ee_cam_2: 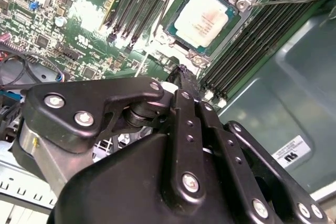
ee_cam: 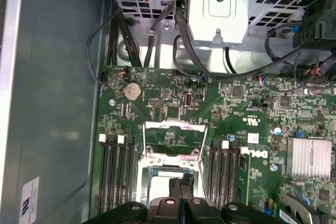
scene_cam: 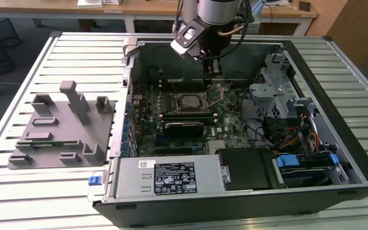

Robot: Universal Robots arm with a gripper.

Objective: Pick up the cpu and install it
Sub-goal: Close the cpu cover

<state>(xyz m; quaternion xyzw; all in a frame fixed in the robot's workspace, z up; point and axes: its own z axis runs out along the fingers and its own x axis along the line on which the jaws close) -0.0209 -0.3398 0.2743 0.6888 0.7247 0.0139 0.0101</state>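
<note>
Hovering pincer (ee_cam_2: 184, 74), cpu (ee_cam_2: 206, 19) below, apart.

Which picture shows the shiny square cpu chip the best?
The second wrist view: the cpu shows whole and close up. The exterior view shows it far off, and in the first wrist view the gripper partly covers it.

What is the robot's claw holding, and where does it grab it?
Nothing. The gripper is shut and empty; the cpu lies in its socket.

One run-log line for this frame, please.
cpu: seated in socket | load plate: open | gripper: shut, empty, near socket
</note>
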